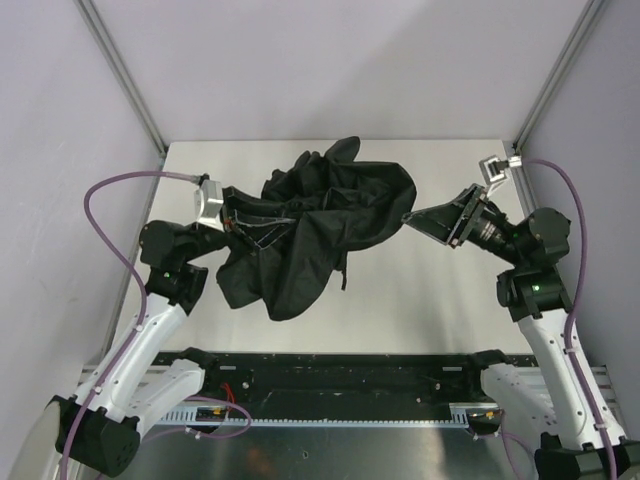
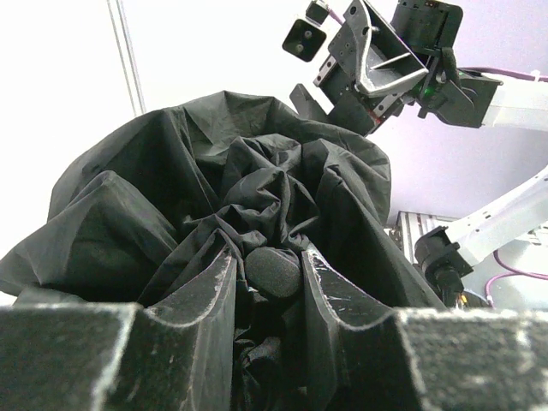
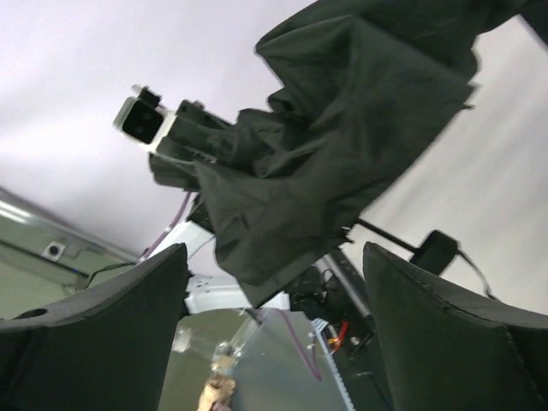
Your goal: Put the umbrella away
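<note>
Find the black folding umbrella [image 1: 315,225] at the centre of the table [image 1: 420,300], canopy [image 2: 154,197] loose and crumpled. Note the left gripper [image 1: 238,224] at 9 o'clock, clamped narrow on a rounded black part buried in fabric; probably anchors the bundle. Note the right gripper [image 1: 410,219] at 3 o'clock, spread wide, holding nothing, tips just beside the canopy edge; probably poised for gathering folds.

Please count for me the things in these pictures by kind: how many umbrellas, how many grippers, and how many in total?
Umbrella: 1
Grippers: 2, the left gripper and the right gripper
Total: 3
</note>
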`<state>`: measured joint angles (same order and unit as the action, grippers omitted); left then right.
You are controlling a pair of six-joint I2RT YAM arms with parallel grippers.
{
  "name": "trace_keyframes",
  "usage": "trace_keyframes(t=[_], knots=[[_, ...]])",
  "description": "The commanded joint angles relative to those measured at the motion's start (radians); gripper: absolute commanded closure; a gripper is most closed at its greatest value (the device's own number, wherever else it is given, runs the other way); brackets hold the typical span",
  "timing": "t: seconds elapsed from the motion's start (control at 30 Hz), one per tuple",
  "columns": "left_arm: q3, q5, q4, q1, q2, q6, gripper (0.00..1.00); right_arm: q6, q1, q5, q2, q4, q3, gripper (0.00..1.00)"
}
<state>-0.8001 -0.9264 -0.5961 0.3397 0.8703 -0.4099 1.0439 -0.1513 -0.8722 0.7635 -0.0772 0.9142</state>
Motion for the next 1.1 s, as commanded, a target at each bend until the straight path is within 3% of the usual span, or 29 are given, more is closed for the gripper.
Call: trace_keyframes(t=[0.0, 0.1, 0.13, 0.2, 0.27, 0.37, 0.43, 0.53, 0.9, 1.07], knots=[[-0.028, 0.046, -0.062, -0.006, -0.005, 0.031, 1.00, 0.090, -0.114, 0.042, 0.032, -0.162, 0.023, 0.19], [-0.037, 0.037, -0.062, -0.005, 0.000, 0.023, 1.00, 0.054, -0.210, 0.137, 0.080, -0.173, 0.024, 0.37], [-0.040, 0.037, -0.062, -0.005, 0.001, 0.022, 1.00, 0.046, -0.236, 0.170, 0.095, -0.186, 0.024, 0.49], [-0.037, 0.074, -0.061, -0.004, 0.001, 0.018, 1.00, 0.030, -0.293, 0.217, 0.112, -0.224, 0.025, 0.84], [-0.020, 0.228, -0.057, -0.005, -0.004, -0.017, 1.00, -0.013, -0.395, 0.279, 0.114, -0.242, 0.024, 0.96], [0.004, 0.473, -0.055, -0.004, 0.013, -0.140, 1.00, -0.108, -0.617, 0.454, 0.136, -0.229, 0.022, 1.00], [-0.007, 0.542, -0.071, 0.003, 0.054, -0.211, 1.00, -0.160, -0.765, 0.571, 0.196, -0.274, 0.022, 1.00], [-0.033, 0.599, -0.098, 0.013, 0.110, -0.318, 1.00, -0.156, -0.877, 0.636, 0.334, -0.401, 0.022, 1.00], [-0.009, 0.543, -0.196, 0.018, 0.110, -0.494, 1.00, -0.315, -0.922, 0.685, 0.614, -0.493, 0.026, 1.00], [0.062, 0.504, -0.264, 0.005, 0.093, -0.482, 1.00, -0.364, -0.942, 0.681, 0.584, -0.364, 0.029, 0.84]])
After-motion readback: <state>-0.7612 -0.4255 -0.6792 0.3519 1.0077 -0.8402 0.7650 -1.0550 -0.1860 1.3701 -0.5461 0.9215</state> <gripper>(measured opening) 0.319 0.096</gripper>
